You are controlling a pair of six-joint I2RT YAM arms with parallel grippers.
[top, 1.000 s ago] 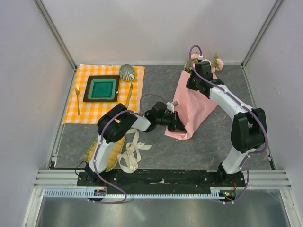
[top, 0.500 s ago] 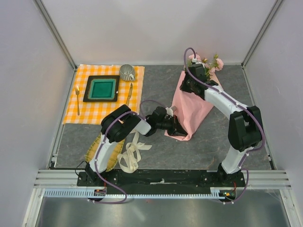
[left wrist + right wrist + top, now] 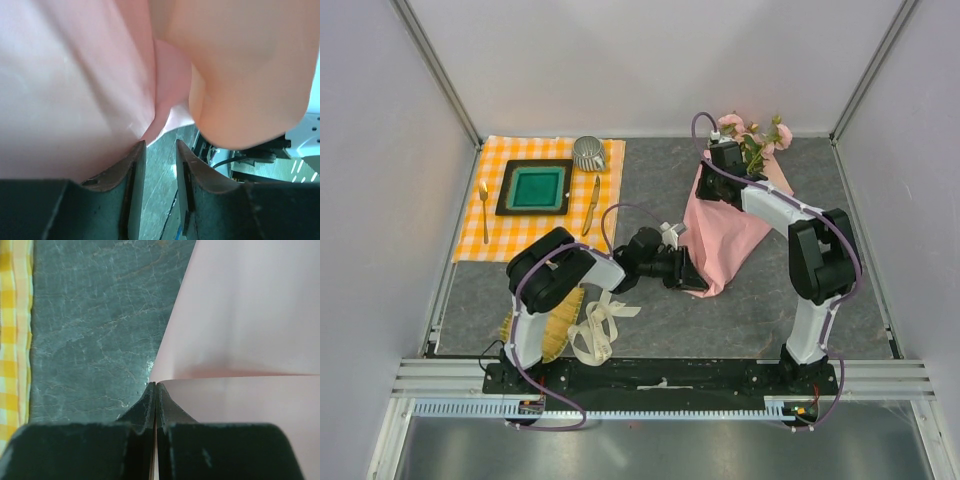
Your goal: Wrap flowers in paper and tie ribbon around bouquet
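Observation:
The pink paper (image 3: 735, 235) lies folded into a cone around the flowers (image 3: 752, 134), whose pale pink blooms and green stems stick out at its far end. My right gripper (image 3: 712, 190) sits at the cone's upper left edge. In the right wrist view this right gripper (image 3: 155, 385) is shut on a thin edge of the paper (image 3: 250, 305). My left gripper (image 3: 695, 283) is at the cone's near tip. Seen from the left wrist, the left gripper (image 3: 160, 147) stands open with only table in the gap and the paper (image 3: 65, 75) just beyond its tips. The cream ribbon (image 3: 600, 325) lies looped near the left arm's base.
An orange-checked cloth (image 3: 535, 225) at the far left carries a green tray (image 3: 534, 187), a metal cup (image 3: 588, 153), a fork (image 3: 484, 210) and a knife (image 3: 591, 200). A yellow-green woven mat (image 3: 545, 330) lies beside the ribbon. White walls enclose the grey table (image 3: 650, 190).
My left gripper has opened and let go of the cone's near tip. The right gripper has moved lower and slightly left.

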